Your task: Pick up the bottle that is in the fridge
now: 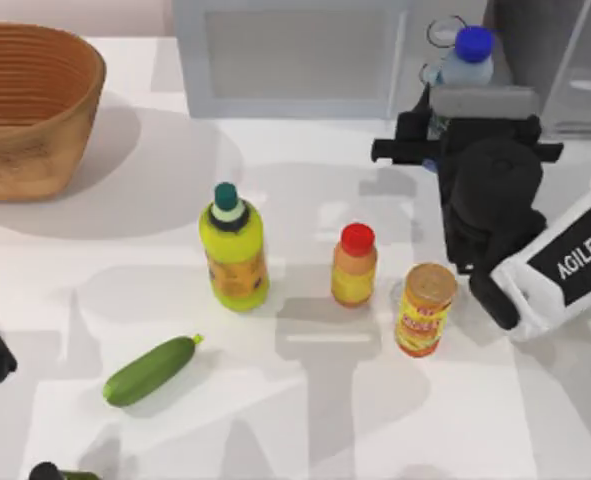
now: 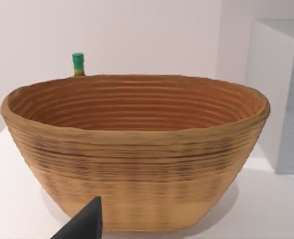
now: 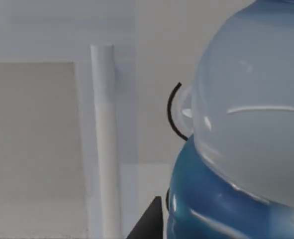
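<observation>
— Right hand (image 1: 445, 125): where is it placed, and why?
— It is seen at the far right of the bench (image 1: 305, 420), pushed up against the bottle (image 1: 462, 60) from the near side, low on the body. That height is judged to be chosen so the widest, firmest part is taken rather than the cap.

— Is the bottle gripped?
— That cannot be told. From above the fingers are hidden under the wrist, and in the right wrist view the bottle (image 3: 246, 139) is pressed so close that no contact is shown.

— Where is the bottle stood?
— At the back, in front of the grey fridge's right-hand panel with the round knobs, just beside the fridge's pale bar (image 3: 104, 139). It is not seen inside a compartment.

— Which way is it pointed?
— It is stood upright: the long axis is vertical and the blue cap (image 1: 474, 41) is turned up. An upright lift is therefore suggested.

— And the left arm?
— It is parked at the bench's left edge, faced toward the basket (image 2: 137, 149); its finger state cannot be told.
</observation>
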### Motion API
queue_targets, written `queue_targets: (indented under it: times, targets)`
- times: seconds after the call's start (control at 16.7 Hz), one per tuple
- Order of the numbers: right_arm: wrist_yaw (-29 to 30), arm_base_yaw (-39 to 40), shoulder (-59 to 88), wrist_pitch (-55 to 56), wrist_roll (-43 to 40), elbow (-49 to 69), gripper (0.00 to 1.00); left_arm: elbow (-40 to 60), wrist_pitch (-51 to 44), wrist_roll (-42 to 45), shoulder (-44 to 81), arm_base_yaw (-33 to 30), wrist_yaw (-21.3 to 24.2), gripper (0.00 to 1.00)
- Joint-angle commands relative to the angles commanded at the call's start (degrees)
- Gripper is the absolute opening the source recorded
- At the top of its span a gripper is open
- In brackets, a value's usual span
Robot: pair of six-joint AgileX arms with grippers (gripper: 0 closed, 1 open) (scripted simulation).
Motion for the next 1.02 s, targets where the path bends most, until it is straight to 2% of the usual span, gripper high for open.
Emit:
queue_targets:
  times: [0.3,1.02]
  targets:
    - [-1.2,0.8,1.2,-0.7,-0.8,1.1,0.0,0.0,0.0,0.0,0.0,0.0,0.0,1.0]
    - [-1.2,0.8,1.2,-0.7,-0.8,1.1,0.9,0.0,0.0,0.0,0.0,0.0,0.0,1.0]
